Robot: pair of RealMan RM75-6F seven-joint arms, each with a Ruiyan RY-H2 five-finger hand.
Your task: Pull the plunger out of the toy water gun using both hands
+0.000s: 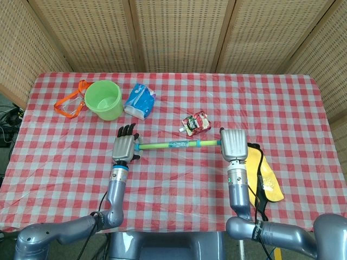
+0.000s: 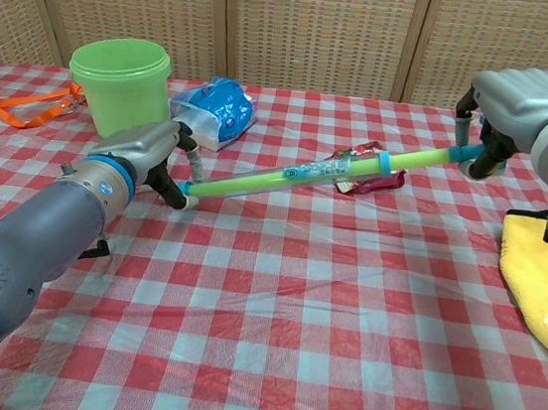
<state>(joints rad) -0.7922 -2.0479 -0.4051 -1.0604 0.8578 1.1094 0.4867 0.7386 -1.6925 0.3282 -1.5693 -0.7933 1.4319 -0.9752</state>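
The toy water gun (image 2: 288,175) hangs above the middle of the surface (image 1: 179,179), the left hand (image 1: 124,147) gripping one end and the right hand (image 1: 233,144) the other. The pull is under way; next, draw the hands steadily apart along the tube.

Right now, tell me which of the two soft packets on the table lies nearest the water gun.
The small red snack pouch, just beyond the toy water gun; the blue tissue pack sits further off, beside the green bucket.

near side: bare cloth (image 1: 179,173); behind: pouch (image 1: 196,123), possibly touching; right: yellow cloth (image 1: 264,176)
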